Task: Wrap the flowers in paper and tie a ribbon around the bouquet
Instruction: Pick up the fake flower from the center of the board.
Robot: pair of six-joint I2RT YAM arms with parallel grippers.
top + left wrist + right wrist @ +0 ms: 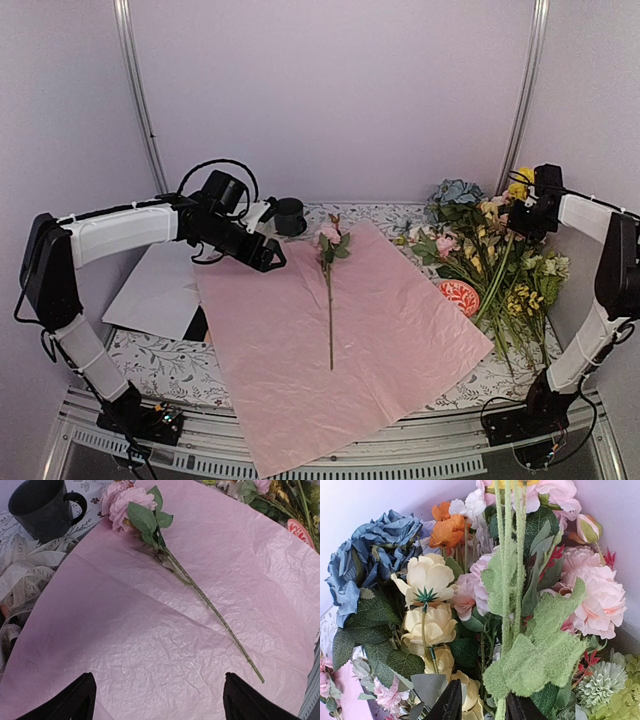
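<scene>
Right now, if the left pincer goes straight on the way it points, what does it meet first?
The left pincer would likely meet the pink paper first, short of the flower stem; depth is unclear.

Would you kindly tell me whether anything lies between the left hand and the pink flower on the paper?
Nothing visible does. The left hand hangs open above the paper, and only bare paper lies between it and the pink flower. The mug and ribbon bundle sit off to one side.
</scene>
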